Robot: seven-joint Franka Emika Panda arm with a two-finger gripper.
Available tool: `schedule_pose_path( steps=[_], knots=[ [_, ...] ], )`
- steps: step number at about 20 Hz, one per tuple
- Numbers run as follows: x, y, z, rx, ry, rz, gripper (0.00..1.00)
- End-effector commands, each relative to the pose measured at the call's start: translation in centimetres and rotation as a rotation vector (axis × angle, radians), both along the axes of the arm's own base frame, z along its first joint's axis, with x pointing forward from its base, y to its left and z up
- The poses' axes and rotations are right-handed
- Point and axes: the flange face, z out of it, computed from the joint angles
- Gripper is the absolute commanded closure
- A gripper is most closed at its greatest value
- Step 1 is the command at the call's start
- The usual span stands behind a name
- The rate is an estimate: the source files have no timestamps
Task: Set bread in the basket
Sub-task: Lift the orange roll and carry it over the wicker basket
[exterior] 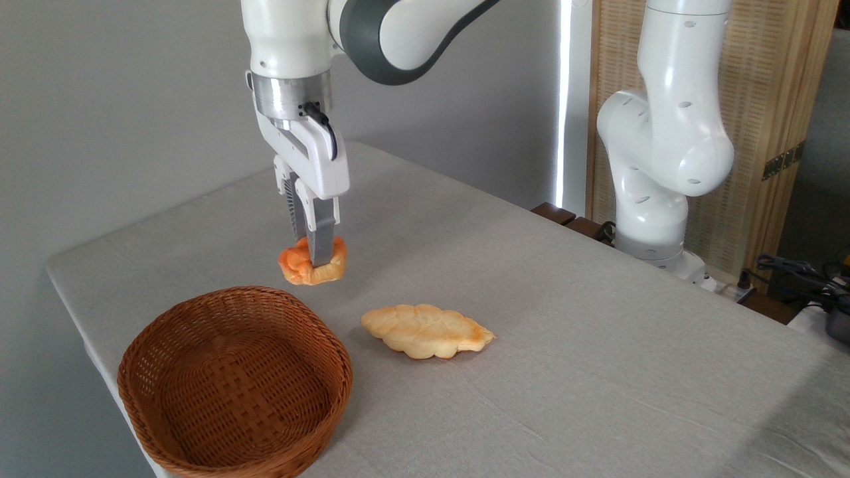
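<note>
Between the gripper's two fingers hangs the bread, a small orange bun clamped from either side, its lobed darker top tilted toward the left and its paler flank showing lower right. It looks lifted clear of the table, just beyond the far rim of the basket. Being nearly round, it shows no clear long axis. The brown wicker basket sits near the table's front-left corner. A pale braided loaf lies flat to the right of the basket, its long axis running left to right.
</note>
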Motion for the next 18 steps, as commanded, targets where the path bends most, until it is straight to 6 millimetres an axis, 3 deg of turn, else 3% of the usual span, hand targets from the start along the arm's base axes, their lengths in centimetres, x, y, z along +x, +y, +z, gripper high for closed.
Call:
schedule_pose_path(
  steps=[1, 3, 4, 5, 8, 11, 18],
  knots=[
    [2.1, 0.5, 1.0, -0.054, -0.107, 0.035, 0.40],
    [3.5, 0.4, -0.1, -0.061, -0.155, 0.049, 0.38],
    [4.2, 0.4, -0.6, -0.066, -0.188, 0.056, 0.32],
    [4.8, 0.4, -1.0, -0.068, -0.215, 0.061, 0.19],
    [6.0, 0.0, -3.0, -0.064, -0.235, 0.068, 0.01],
    [6.7, -0.3, -4.0, -0.063, -0.263, 0.066, 0.00],
    [6.7, -0.3, -3.8, -0.066, -0.264, 0.084, 0.00]
  ],
)
